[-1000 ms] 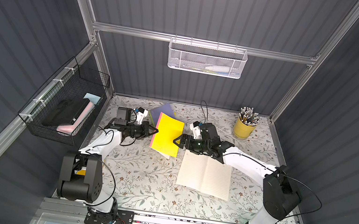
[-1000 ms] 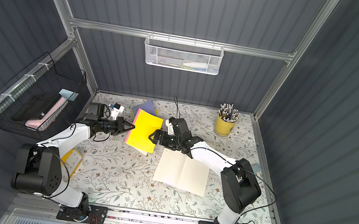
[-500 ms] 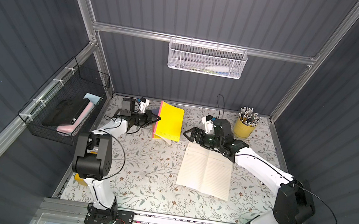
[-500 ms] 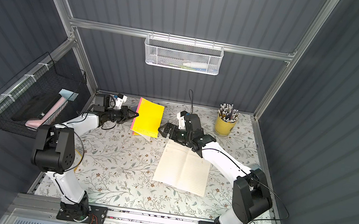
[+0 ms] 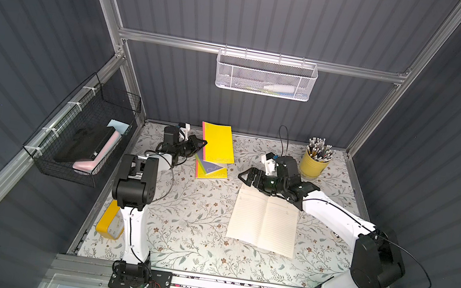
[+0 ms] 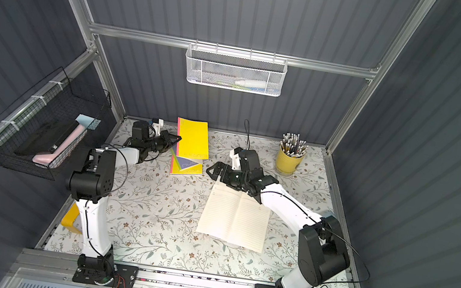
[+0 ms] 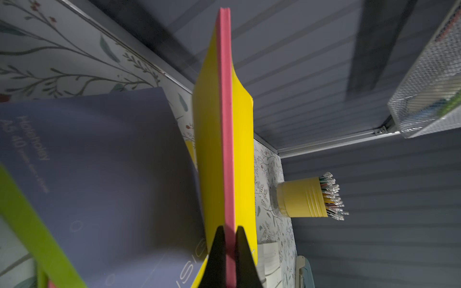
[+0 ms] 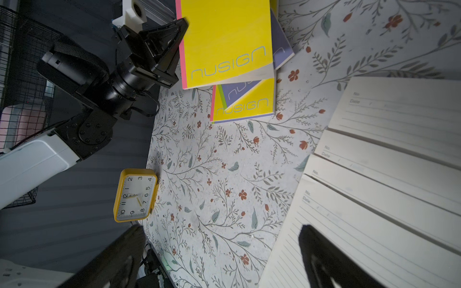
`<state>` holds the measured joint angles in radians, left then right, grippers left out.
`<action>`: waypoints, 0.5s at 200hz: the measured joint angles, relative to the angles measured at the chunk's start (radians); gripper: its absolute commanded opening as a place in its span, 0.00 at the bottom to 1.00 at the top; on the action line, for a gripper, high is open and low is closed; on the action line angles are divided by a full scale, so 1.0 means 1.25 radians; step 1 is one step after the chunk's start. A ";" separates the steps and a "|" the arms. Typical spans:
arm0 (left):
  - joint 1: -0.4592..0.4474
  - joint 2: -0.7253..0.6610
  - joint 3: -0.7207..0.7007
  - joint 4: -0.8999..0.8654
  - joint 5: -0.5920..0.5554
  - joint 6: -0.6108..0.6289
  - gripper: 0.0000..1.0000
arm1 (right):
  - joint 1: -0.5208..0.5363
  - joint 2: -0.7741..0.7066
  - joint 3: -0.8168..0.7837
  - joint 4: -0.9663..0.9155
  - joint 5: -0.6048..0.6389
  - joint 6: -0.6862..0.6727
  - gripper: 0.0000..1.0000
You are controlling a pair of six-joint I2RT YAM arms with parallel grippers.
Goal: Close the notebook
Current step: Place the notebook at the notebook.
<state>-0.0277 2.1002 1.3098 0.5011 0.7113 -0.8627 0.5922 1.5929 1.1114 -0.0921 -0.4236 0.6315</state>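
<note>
The closing has not begun: the open notebook (image 5: 264, 220) lies flat on the counter (image 5: 184, 222) with both lined pages up, its far left corner directly under the right fingers (image 8: 321, 249). Those fingers are spread wide. In the right wrist view one hangs over the page and the other over bare counter beyond the page edge, so they straddle that edge without touching it, as far as I can tell. The pages near that finger look fanned into several steps. My reading is that this is the approach for taking the left half. The next move calls for coming down, slipping the outer finger under the whole fanned edge rather than one loose sheet, pinching, then swinging that half over the fold onto the right page. The left fingers (image 7: 217, 249) are clamped on the pink edge (image 7: 225, 124) of a yellow notebook (image 5: 218, 142), held raised off the counter, with two more notebooks (image 5: 212, 171) lying just below it. These sit across from the right fingers, near enough to crowd a wide swing. A pencil cup (image 5: 312, 165) stands behind the right fingers, and a yellow clock (image 8: 134, 194) rests well apart at the counter's edge.
</note>
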 measured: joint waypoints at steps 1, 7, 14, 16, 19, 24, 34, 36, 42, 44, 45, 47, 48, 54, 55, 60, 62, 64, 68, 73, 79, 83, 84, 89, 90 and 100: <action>-0.001 0.001 0.000 0.001 -0.002 0.000 0.00 | 0.000 0.000 0.000 0.000 0.000 0.000 0.99; -0.004 0.005 0.000 0.007 -0.013 -0.004 0.00 | -0.002 0.000 -0.004 0.000 -0.002 0.000 0.99; -0.008 0.009 0.000 0.016 -0.024 -0.010 0.00 | -0.003 0.000 -0.007 0.000 -0.002 0.000 0.99; -0.009 0.009 0.000 0.018 -0.027 -0.012 0.00 | -0.004 0.000 -0.009 0.001 -0.002 0.000 0.99; -0.011 0.010 0.000 0.020 -0.034 -0.014 0.00 | -0.005 0.000 -0.009 0.001 -0.003 0.000 0.99; -0.014 0.010 -0.001 0.028 -0.045 -0.017 0.00 | -0.005 0.000 -0.010 0.001 -0.005 0.000 0.99; -0.020 0.010 -0.006 0.046 -0.068 -0.024 0.00 | -0.007 0.000 -0.011 0.001 -0.005 0.000 0.99; -0.021 0.010 -0.007 0.049 -0.072 -0.025 0.00 | -0.007 0.000 -0.011 0.002 -0.005 0.000 0.99; -0.025 0.010 -0.012 0.060 -0.086 -0.027 0.00 | -0.008 0.000 -0.011 0.002 -0.007 0.000 0.99; -0.026 0.010 -0.016 0.065 -0.091 -0.028 0.00 | -0.008 0.000 -0.012 0.002 -0.008 0.000 0.99; -0.026 0.010 -0.017 0.066 -0.093 -0.028 0.00 | -0.009 0.000 -0.012 0.002 -0.008 0.000 0.99; -0.027 0.009 -0.020 0.068 -0.098 -0.029 0.00 | -0.009 0.000 -0.012 0.002 -0.008 0.000 0.99; -0.027 0.009 -0.022 0.070 -0.099 -0.029 0.00 | -0.009 0.000 -0.012 0.002 -0.008 0.000 0.99; -0.031 0.009 -0.034 0.078 -0.113 -0.030 0.00 | -0.010 0.000 -0.013 0.005 -0.009 0.000 0.99; -0.031 0.009 -0.035 0.078 -0.114 -0.030 0.00 | -0.010 0.000 -0.014 0.005 -0.009 0.000 0.99; -0.033 0.009 -0.045 0.080 -0.126 -0.030 0.00 | -0.010 0.000 -0.016 0.007 -0.011 0.000 0.99; -0.035 0.009 -0.049 0.080 -0.132 -0.030 0.00 | -0.010 0.000 -0.017 0.009 -0.012 0.000 0.99; -0.036 0.009 -0.054 0.080 -0.137 -0.030 0.00 | -0.010 0.000 -0.018 0.010 -0.012 0.000 0.99; -0.037 0.009 -0.061 0.079 -0.146 -0.029 0.00 | -0.010 0.000 -0.020 0.012 -0.013 0.000 0.99; -0.040 0.009 -0.073 0.077 -0.160 -0.029 0.00 | -0.011 0.000 -0.024 0.013 -0.015 0.000 0.99; -0.042 0.009 -0.085 0.075 -0.175 -0.029 0.00 | -0.012 0.000 -0.028 0.015 -0.017 0.000 0.99; -0.043 0.009 -0.092 0.073 -0.185 -0.029 0.00 | -0.012 0.000 -0.031 0.015 -0.018 0.000 0.99; -0.044 0.009 -0.093 0.072 -0.186 -0.029 0.00 | -0.012 0.000 -0.032 0.015 -0.018 0.000 0.99; -0.045 0.009 -0.101 0.069 -0.196 -0.029 0.00 | -0.013 0.000 -0.035 0.015 -0.020 0.000 0.99; -0.045 0.009 -0.103 0.069 -0.197 -0.029 0.00 | -0.013 0.000 -0.036 0.015 -0.020 0.000 0.99; -0.047 0.009 -0.115 0.063 -0.216 -0.029 0.00 | -0.013 0.000 -0.043 0.015 -0.022 0.000 0.99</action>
<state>-0.0868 2.1120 1.1664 0.5797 0.4412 -0.8993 0.5755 1.5929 1.0576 -0.0734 -0.4511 0.6319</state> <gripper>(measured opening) 0.053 0.986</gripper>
